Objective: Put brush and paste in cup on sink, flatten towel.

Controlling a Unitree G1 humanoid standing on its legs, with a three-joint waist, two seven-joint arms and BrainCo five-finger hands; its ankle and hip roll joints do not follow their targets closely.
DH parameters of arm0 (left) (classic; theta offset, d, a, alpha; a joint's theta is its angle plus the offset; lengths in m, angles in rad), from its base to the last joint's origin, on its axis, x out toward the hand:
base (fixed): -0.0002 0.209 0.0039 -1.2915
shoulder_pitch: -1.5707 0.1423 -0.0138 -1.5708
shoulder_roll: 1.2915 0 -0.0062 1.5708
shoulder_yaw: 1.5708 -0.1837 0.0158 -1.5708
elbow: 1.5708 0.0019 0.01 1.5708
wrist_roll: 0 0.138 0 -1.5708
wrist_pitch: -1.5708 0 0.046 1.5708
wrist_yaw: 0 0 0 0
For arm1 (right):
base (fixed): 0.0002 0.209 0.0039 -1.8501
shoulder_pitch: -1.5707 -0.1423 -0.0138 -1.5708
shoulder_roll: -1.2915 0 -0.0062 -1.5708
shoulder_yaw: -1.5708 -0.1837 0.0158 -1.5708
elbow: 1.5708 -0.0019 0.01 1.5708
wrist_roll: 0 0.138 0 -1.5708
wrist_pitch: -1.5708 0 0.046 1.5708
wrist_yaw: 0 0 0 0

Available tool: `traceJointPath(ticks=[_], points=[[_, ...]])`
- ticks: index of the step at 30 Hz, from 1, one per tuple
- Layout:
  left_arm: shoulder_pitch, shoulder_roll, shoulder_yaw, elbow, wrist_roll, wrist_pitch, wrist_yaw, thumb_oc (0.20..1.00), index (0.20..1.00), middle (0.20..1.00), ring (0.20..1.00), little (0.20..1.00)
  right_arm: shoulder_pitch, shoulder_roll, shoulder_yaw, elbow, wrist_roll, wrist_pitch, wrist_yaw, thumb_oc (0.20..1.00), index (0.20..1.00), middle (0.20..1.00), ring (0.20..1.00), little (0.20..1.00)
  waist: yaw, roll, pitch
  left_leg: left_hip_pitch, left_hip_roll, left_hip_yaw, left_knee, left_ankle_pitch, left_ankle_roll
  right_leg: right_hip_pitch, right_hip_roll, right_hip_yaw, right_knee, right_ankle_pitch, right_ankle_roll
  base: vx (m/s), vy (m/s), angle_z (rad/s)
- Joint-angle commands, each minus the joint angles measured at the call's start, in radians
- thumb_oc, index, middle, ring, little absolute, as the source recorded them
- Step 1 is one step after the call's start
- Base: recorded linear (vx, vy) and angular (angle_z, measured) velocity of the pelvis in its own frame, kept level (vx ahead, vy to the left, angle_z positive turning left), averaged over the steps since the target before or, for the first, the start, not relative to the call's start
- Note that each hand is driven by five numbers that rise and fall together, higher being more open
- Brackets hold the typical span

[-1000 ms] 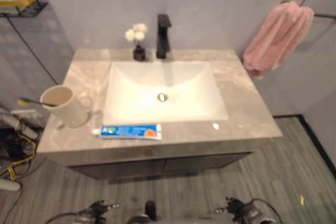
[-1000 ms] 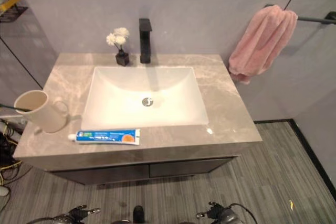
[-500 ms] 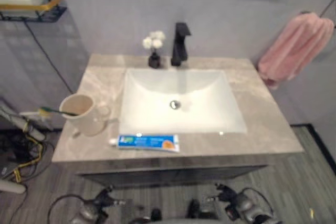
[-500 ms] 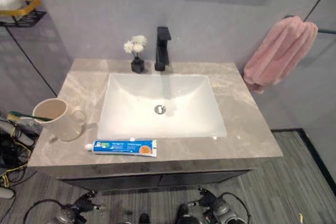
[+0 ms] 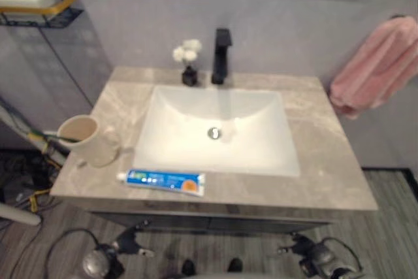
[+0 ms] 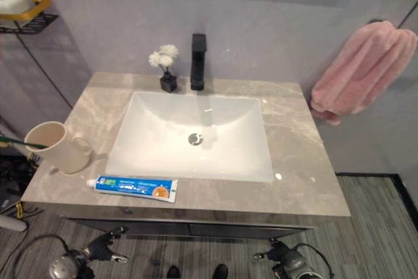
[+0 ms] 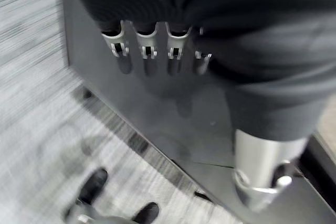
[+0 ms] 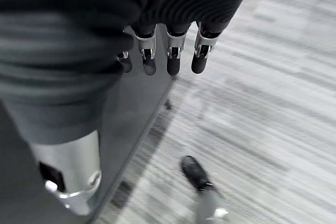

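A cream cup (image 5: 85, 140) stands on the left of the grey marble counter (image 5: 326, 161). A green-handled toothbrush (image 6: 14, 140) rests in it, sticking out to the left. The blue and white toothpaste tube (image 5: 163, 181) lies flat on the counter's front edge, just right of the cup. A pink towel (image 6: 362, 70) hangs bunched on a wall rail at the right. My left hand (image 7: 148, 56) hangs low in front of the dark cabinet, fingers straight and holding nothing. My right hand (image 8: 174, 56) hangs the same way beside the cabinet, above the floor.
A white basin (image 5: 219, 129) fills the counter's middle, with a black faucet (image 5: 222, 57) and a small vase of white flowers (image 5: 188, 63) behind it. A yellow-rimmed wall shelf (image 5: 39, 6) holds soap at the upper left. The dark cabinet front (image 7: 173, 108) stands below the counter.
The whole picture has shifted because the camera moved. The cup, brush, tube and towel keep their places.
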Motion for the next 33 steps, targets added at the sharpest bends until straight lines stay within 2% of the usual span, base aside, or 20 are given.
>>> traceJointPath(ticks=[1,3,4,5,7,9,12,14,18,21,23,28,33], points=[[0.087,0.118,0.217,-0.222,-0.017,-0.048,-0.048,1.0,1.0,1.0,1.0,1.0,-0.062,-0.014,0.025,0.05,-0.055,-0.021,-0.014,1.0,1.0,1.0,1.0,1.0,0.045,0.0,0.014,-0.032,0.066,-0.027,0.016,-0.013,-0.035,0.019,-0.042,0.005,0.006,-0.042,0.095,0.0,0.015,0.33],[0.213,0.231,0.452,-0.513,-0.128,-0.07,-0.091,1.0,1.0,1.0,1.0,1.0,-0.021,-0.043,0.018,0.019,-0.074,-0.029,0.001,1.0,1.0,1.0,1.0,1.0,0.061,-0.002,0.019,-0.042,0.063,-0.049,0.016,-0.01,-0.039,0.024,-0.046,-0.014,0.006,-0.04,0.099,0.01,0.023,0.35],[0.246,0.271,0.52,-0.563,-0.179,-0.073,-0.106,1.0,1.0,1.0,1.0,1.0,-0.001,-0.055,0.012,0.018,-0.073,-0.025,0.016,1.0,1.0,1.0,1.0,1.0,0.071,0.002,0.018,-0.044,0.06,-0.057,0.016,-0.009,-0.039,0.026,-0.049,-0.022,0.006,-0.04,0.101,0.04,0.019,0.43],[0.318,0.339,0.634,-0.658,-0.24,-0.077,-0.126,1.0,1.0,1.0,1.0,1.0,0.018,-0.063,0.012,0.027,-0.083,-0.014,0.03,1.0,1.0,1.0,1.0,1.0,0.076,0.001,0.014,-0.044,0.059,-0.067,0.016,-0.011,-0.04,0.034,-0.051,-0.035,0.006,-0.04,0.105,0.03,0.029,0.54],[0.384,0.41,0.786,-0.752,-0.314,-0.08,-0.128,1.0,1.0,1.0,1.0,1.0,0.039,-0.066,0.01,0.047,-0.094,-0.002,0.048,1.0,1.0,1.0,1.0,1.0,0.084,0.001,0.007,-0.047,0.054,-0.081,0.016,-0.011,-0.042,0.04,-0.056,-0.053,0.006,-0.037,0.109,0.03,0.033,0.43],[0.39,0.422,0.883,-0.79,-0.394,-0.098,-0.097,1.0,1.0,1.0,1.0,1.0,0.055,-0.054,-0.006,0.056,-0.066,0.008,0.051,1.0,1.0,1.0,1.0,1.0,0.083,-0.005,0.002,-0.049,0.05,-0.09,0.016,-0.008,-0.044,0.042,-0.059,-0.063,0.006,-0.033,0.111,0.02,0.033,0.17],[0.339,0.45,0.967,-0.818,-0.452,-0.116,-0.061,1.0,1.0,1.0,1.0,1.0,0.082,-0.04,-0.019,0.055,-0.039,0.007,0.057,1.0,1.0,1.0,1.0,1.0,0.08,-0.007,-0.009,-0.055,0.047,-0.09,0.016,-0.007,-0.047,0.039,-0.063,-0.067,0.006,-0.028,0.114,0.02,0.036,0.08],[0.292,0.46,0.987,-0.817,-0.47,-0.12,-0.043,1.0,1.0,1.0,1.0,1.0,0.106,-0.022,-0.013,0.046,-0.032,0.009,0.069,1.0,1.0,1.0,1.0,1.0,0.071,-0.009,-0.021,-0.057,0.046,-0.083,0.016,-0.011,-0.048,0.036,-0.065,-0.057,0.006,-0.026,0.116,0.02,0.037,0.07],[0.239,0.477,0.956,-0.794,-0.444,-0.123,-0.03,1.0,1.0,1.0,1.0,1.0,0.12,-0.009,-0.007,0.04,-0.028,0.008,0.073,1.0,1.0,1.0,1.0,1.0,0.055,-0.01,-0.028,-0.057,0.044,-0.067,0.016,-0.015,-0.044,0.027,-0.07,-0.04,0.006,-0.02,0.119,0.02,0.039,-0.08],[0.195,0.457,0.885,-0.76,-0.455,-0.115,-0.037,1.0,1.0,1.0,1.0,1.0,0.135,-0.002,-0.015,0.044,-0.016,0.014,0.08,1.0,1.0,1.0,1.0,1.0,0.039,-0.007,-0.028,-0.049,0.041,-0.045,0.016,-0.023,-0.041,0.021,-0.072,-0.017,0.006,-0.017,0.121,0.01,0.044,-0.2],[0.157,0.438,0.793,-0.697,-0.476,-0.095,-0.054,1.0,1.0,1.0,1.0,1.0,0.157,-0.009,-0.033,0.054,-0.014,0.021,0.082,1.0,1.0,1.0,1.0,1.0,0.014,-0.004,-0.024,-0.048,0.037,-0.025,0.016,-0.028,-0.036,0.009,-0.076,0.004,0.006,-0.011,0.125,0.01,0.068,-0.25],[0.131,0.431,0.725,-0.669,-0.453,-0.089,-0.067,1.0,1.0,1.0,1.0,1.0,0.19,-0.023,-0.087,0.071,0.005,0.024,0.075,1.0,1.0,1.0,1.0,1.0,-0.006,0.005,-0.015,-0.057,0.026,0.014,0.016,-0.036,-0.025,-0.026,-0.089,0.048,0.006,0.009,0.139,0.0,0.073,-0.36],[0.124,0.425,0.705,-0.66,-0.431,-0.086,-0.077,1.0,1.0,1.0,1.0,1.0,0.197,-0.035,-0.105,0.078,0.007,0.029,0.083,1.0,1.0,1.0,1.0,1.0,-0.006,0.011,-0.014,-0.071,0.017,0.053,0.016,-0.042,-0.016,-0.066,-0.1,0.083,0.006,0.029,0.152,-0.03,0.085,-0.37]])
